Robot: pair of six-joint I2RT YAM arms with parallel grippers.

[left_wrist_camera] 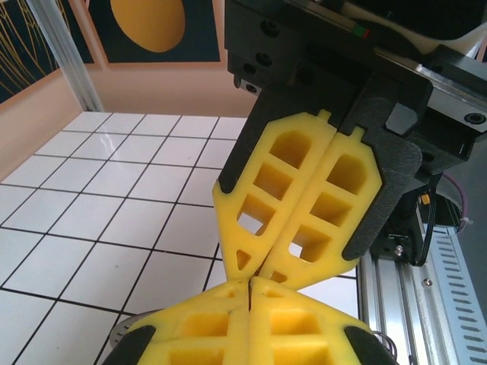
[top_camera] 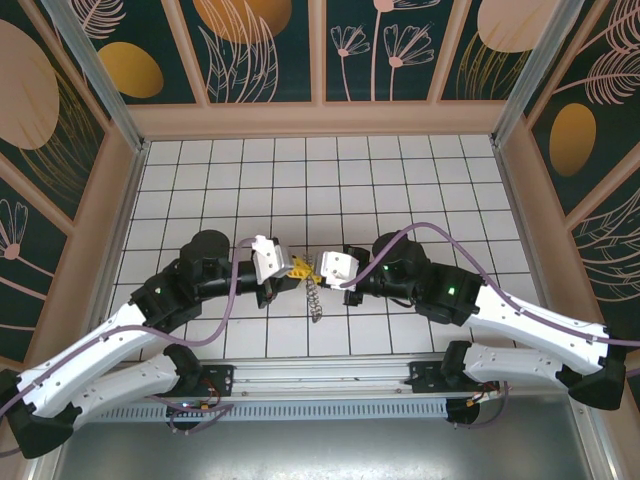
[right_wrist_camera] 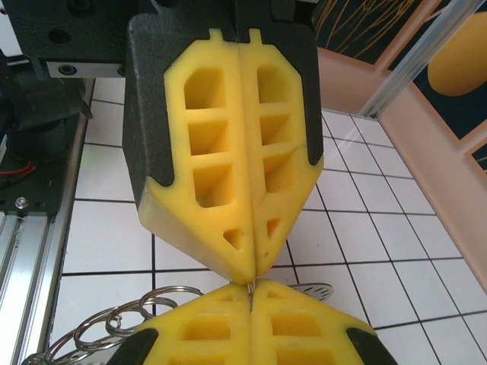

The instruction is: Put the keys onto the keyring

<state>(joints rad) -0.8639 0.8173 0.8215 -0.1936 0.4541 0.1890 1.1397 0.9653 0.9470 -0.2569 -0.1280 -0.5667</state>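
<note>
The left fingers [top_camera: 297, 268] and the right fingers [top_camera: 318, 270] meet tip to tip above the white tiled counter [top_camera: 400, 180], near the middle of its near edge. Both pairs are pressed fully together, with no gap along the seam of either pair. The keyring [top_camera: 314, 298] appears as a short strand of linked metal rings. It passes the point where the yellow tips meet and runs toward the arm bases. In the right wrist view, the right fingers [right_wrist_camera: 249, 308] occupy the bottom edge and the left fingers [right_wrist_camera: 245, 258] point down at them from above. A thin sliver of metal stands in the narrow space between the two tips, in line with both seams. Several loops of the keyring [right_wrist_camera: 129, 319] fan out just beside the right fingers on their left. Another ring edge shows just beside them on the opposite side. Which pair pinches the strand cannot be told, nor whether the sliver belongs to a ring or a key. In the left wrist view, the left fingers [left_wrist_camera: 249, 312] lie along the bottom edge. The right fingers [left_wrist_camera: 262, 255] come down onto them at a slant, tips touching. A small green-and-red mark sits on the black body behind the right fingers. It is too small to read.
</note>
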